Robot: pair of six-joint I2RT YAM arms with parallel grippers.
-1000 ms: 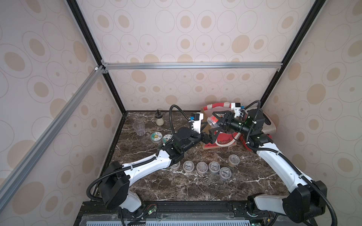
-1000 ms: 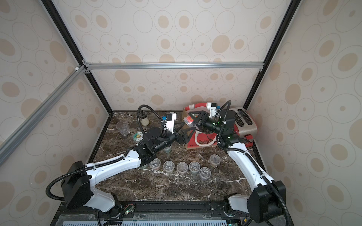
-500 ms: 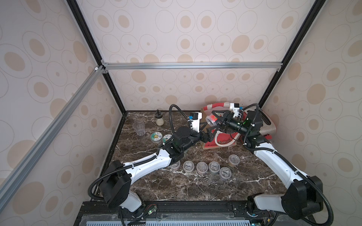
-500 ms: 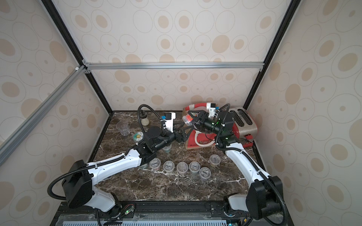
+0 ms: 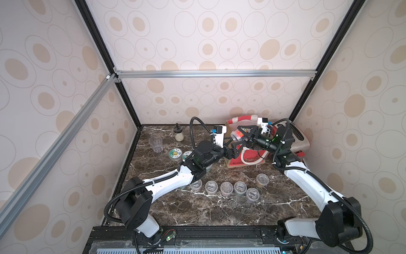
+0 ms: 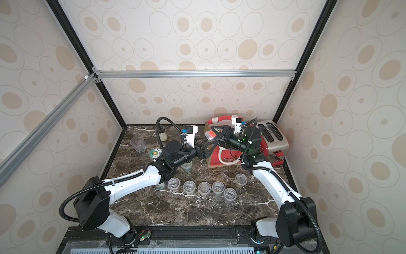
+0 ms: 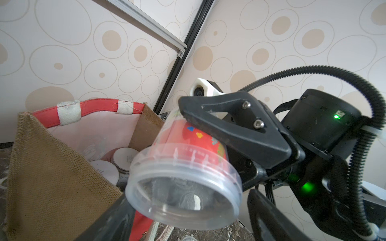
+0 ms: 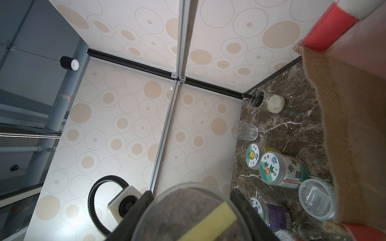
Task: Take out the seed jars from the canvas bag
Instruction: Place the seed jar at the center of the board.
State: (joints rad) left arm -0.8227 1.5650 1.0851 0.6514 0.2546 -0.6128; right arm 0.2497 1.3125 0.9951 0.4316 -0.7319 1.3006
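My right gripper [image 5: 239, 136] is shut on a red-labelled seed jar [image 5: 236, 134], held tilted in the air in front of the canvas bag's left part. The jar's clear lid [image 7: 183, 187] points at my left gripper [image 5: 231, 148], which is open with a finger on either side of the lid. In the right wrist view the jar's base [image 8: 188, 217] fills the gap between the fingers. Inside the bag lie more jars with white lids [image 7: 125, 158]. A row of short seed jars [image 5: 226, 188] stands on the marble, and taller picture-lidded ones [image 5: 175, 153] stand further left.
A glass shaker [image 5: 178, 135] and a clear tumbler [image 5: 156, 144] stand at the back left. The red toaster [image 5: 301, 140] sits behind my right arm in the back right corner. The bag's white rope handle [image 5: 243, 158] hangs over its red front.
My right gripper has kept the red-labelled jar in about the same place. The left gripper has edged down so that its jaws flank the lid.
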